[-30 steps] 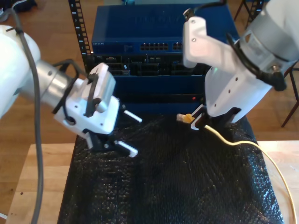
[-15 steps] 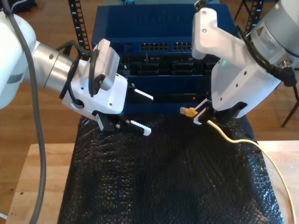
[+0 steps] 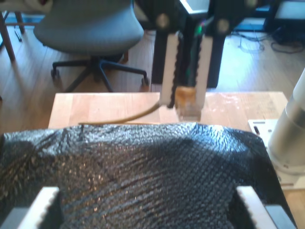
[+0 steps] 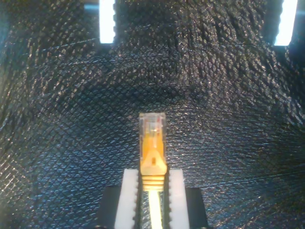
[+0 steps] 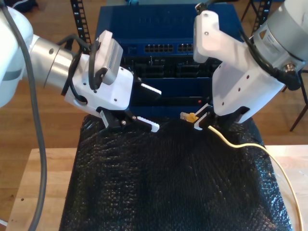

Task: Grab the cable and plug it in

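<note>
The cable [image 5: 226, 139] is pinched just behind its clear plug [image 4: 152, 125] by my second pincer [image 5: 201, 122], plug protruding above the black mat [image 5: 168, 192]; the pale-yellow length trails over the tabletop [image 5: 286, 154]. My first pincer [image 5: 149, 108] faces it, fingers [image 3: 45, 202] spread, holding nothing

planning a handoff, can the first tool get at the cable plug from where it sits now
Probably yes. My first tool is open and faces the plug across the black mat, with nothing between them. My second tool grips the cable just behind the plug, leaving its tip exposed.
</note>
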You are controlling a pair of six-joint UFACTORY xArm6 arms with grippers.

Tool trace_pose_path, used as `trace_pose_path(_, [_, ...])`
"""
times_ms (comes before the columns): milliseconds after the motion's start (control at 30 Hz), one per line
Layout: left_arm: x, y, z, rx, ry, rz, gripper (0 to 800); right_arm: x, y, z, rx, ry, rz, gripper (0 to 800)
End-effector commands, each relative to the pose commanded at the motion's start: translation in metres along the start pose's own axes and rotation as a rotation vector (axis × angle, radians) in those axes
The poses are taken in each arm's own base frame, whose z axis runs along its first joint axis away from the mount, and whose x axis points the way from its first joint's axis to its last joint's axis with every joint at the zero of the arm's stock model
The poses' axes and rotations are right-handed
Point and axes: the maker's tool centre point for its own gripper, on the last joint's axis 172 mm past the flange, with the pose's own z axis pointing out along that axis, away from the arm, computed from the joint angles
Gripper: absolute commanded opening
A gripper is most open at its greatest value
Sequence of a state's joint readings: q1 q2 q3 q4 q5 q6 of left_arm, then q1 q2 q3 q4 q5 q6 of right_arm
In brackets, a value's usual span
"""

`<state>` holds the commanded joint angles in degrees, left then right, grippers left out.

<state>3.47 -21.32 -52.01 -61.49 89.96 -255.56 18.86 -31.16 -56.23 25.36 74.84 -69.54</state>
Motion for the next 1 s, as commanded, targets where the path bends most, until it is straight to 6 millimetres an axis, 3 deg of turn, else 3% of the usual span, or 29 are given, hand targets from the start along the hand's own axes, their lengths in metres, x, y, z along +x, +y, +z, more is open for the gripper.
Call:
trace_pose_path(700, [0.017,0.012,0.000,-0.028,0.020,0.026,799,0.000,0.007,0.005,-0.005,0.000,0.006,4])
trace_pose_path(1000, [0.027,0.026,0.022,-0.088,0.015,0.049,799,0.001,0.009,0.005,-0.006,0.002,0.004,6])
